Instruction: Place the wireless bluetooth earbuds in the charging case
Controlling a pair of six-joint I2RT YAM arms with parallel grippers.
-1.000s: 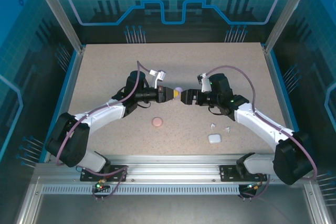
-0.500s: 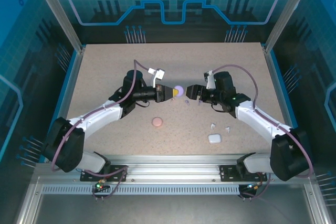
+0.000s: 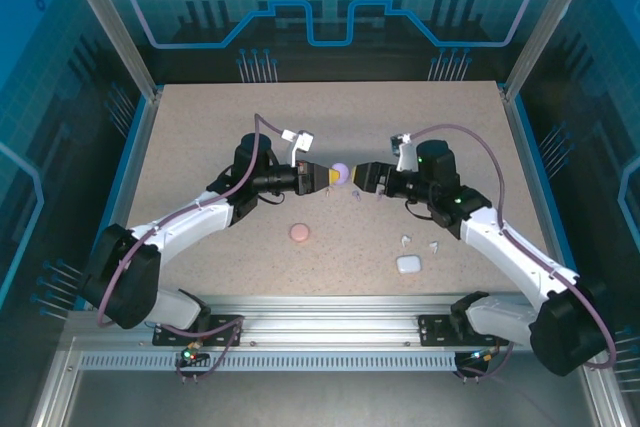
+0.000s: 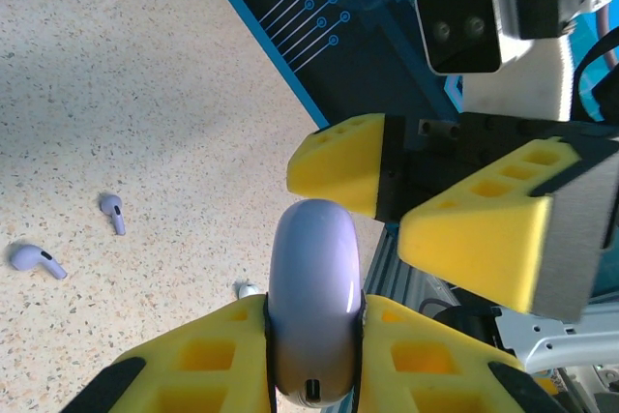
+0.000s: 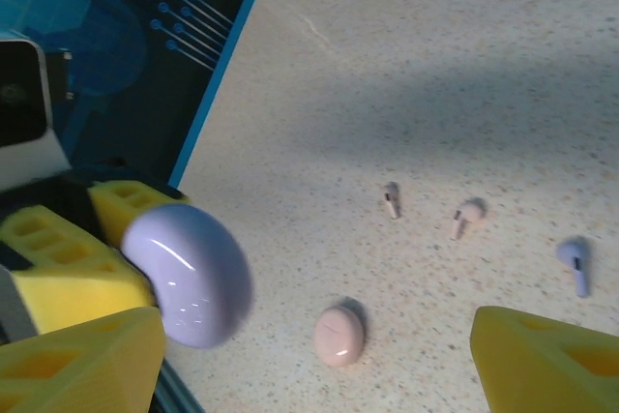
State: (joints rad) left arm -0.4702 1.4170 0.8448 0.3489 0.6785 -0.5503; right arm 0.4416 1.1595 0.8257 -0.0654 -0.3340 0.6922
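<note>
- Left gripper (image 3: pixel 331 175) is clamping the purple charging case (image 4: pixel 314 278) between its yellow pads, holding it above the table (image 3: pixel 200 127) with its free end toward the other arm.
- Right gripper (image 3: pixel 358 175) is waiting empty, jaws spread wide, just short of that free end.
- The step in hand is probably handing the case to the right gripper. The right fingers should be catching the free end, while the left clamp is holding firm so the case is not twisting. The seam is not showing clearly.
- Purple earbuds (image 4: pixel 37 260) are lying loose on the table below the grippers, with the pink case (image 5: pixel 339 336) nearby.
- White earbuds (image 3: pixel 405 241) are sitting beside the white case (image 3: pixel 408 264), nearer the right base.
- Slipping off the glossy shell is looking like the main risk.
</note>
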